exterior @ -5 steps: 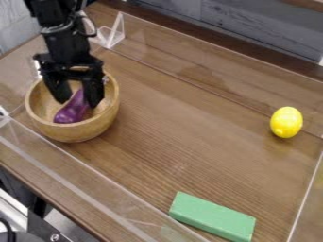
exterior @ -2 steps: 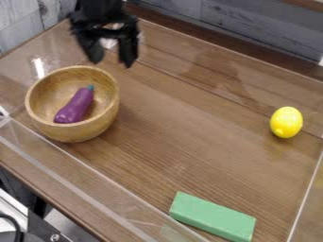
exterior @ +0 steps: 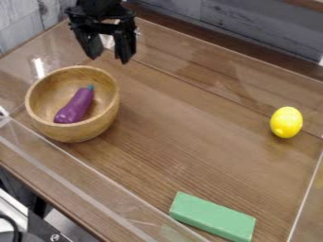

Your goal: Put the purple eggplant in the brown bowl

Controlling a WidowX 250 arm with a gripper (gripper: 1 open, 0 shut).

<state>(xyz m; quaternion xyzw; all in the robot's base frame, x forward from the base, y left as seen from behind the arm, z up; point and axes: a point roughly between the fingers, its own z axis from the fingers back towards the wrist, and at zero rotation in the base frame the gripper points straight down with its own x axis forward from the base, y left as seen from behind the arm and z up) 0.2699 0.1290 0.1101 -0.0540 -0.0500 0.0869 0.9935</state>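
Gripper [exterior: 104, 47] hangs above the tabletop [exterior: 190, 123], up and right of the bowl [exterior: 74, 104], jaws spread wide, nothing between them. Arm above it is cut off by the top edge. Eggplant [exterior: 75, 104] lies inside the bowl, tilted, glossy purple, fat end lower left, darker stem tip upper right; its underside is hidden by the bowl wall. Bowl is light wood with thick walls. Lemon [exterior: 286, 122] sits far right, green block [exterior: 213, 216] near the front edge. Clear walls around the tabletop are hard to trace.
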